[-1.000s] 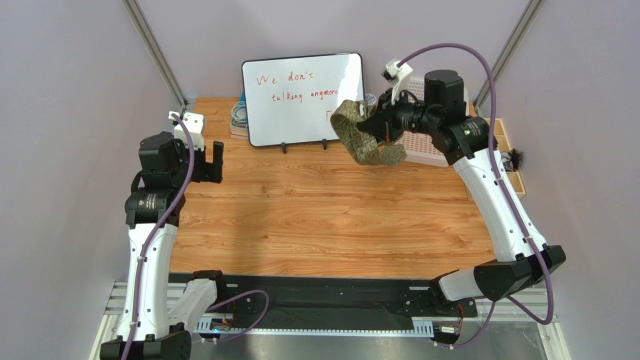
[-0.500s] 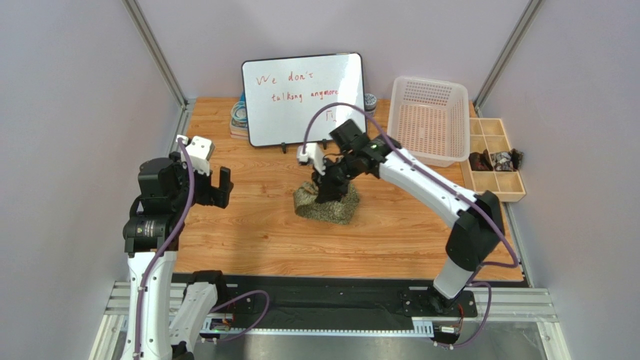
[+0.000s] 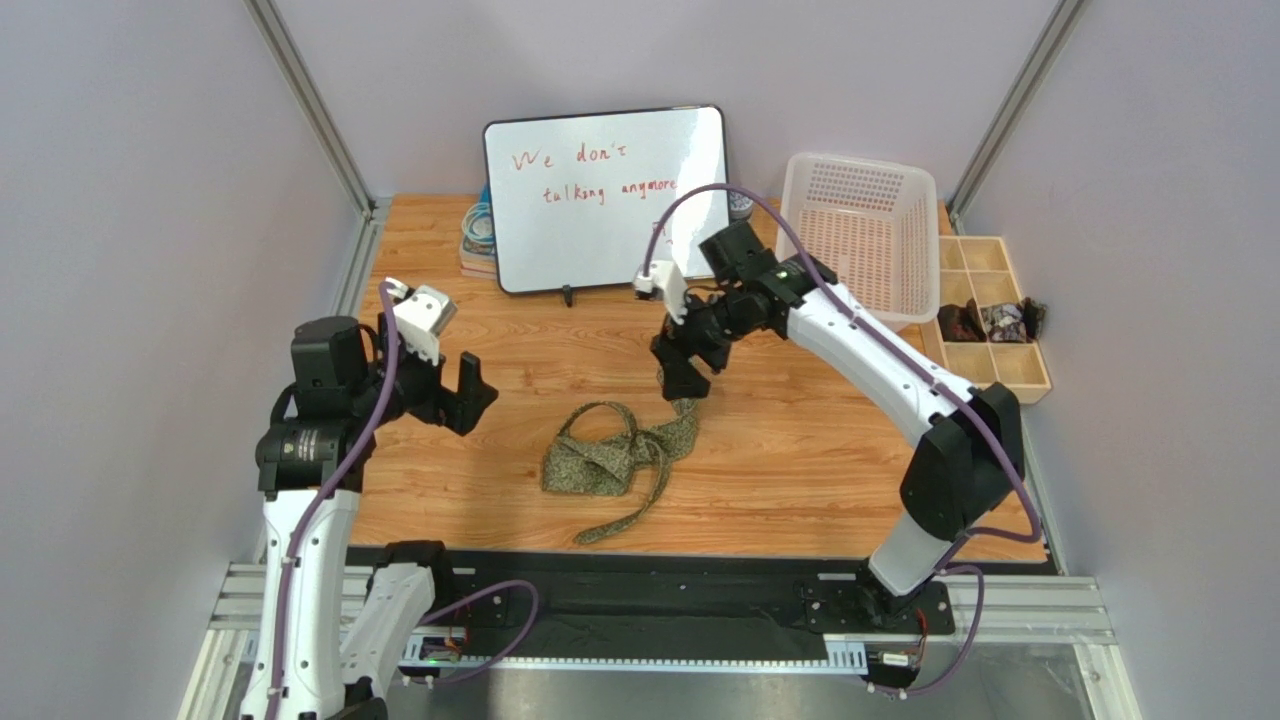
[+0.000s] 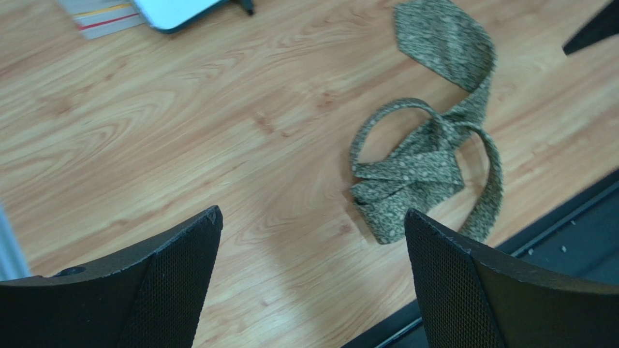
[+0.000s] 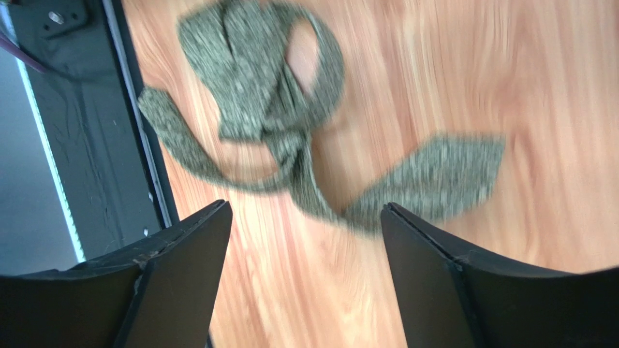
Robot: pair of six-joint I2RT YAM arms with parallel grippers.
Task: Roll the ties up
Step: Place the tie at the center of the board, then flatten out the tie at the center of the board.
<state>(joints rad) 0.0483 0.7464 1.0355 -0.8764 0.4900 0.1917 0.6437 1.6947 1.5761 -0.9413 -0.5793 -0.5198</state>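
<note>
**Unrolled tie lies by the counter's near edge, both claws parted**

An olive-green speckled fabric tie [image 3: 609,462] [image 4: 425,163] [image 5: 254,87] is seen lying on the light wooden counter [image 3: 842,480]. It is placed about midway between the left and right edges and close to the near edge. It is not rolled. It is thrown into loose, overlapping loops, with the narrow tail trailed toward the near edge and the broad end laid out toward the middle of the counter.

The right gripper [image 3: 684,375] [image 5: 305,209] is held above the counter, just to the far side of the tie's broad end. Its jaws are spread apart and nothing is gripped between them. The tie is not touched by it.

The left gripper [image 3: 458,398] [image 4: 312,216] is held over the left part of the counter, apart from the tie on the side of the left edge. Its jaws are likewise spread wide, with nothing between them.

At the far edge, a white rectangular whiteboard with red handwriting [image 3: 609,195] is stood upright on small black feet. A stack of flat items [image 3: 478,233] is partly hidden behind its left side. A pale pink perforated plastic basket [image 3: 857,240] is set at the far right corner. A tan compartmented tray [image 3: 992,323] is placed along the right edge, with small dark objects held in two compartments.
</note>
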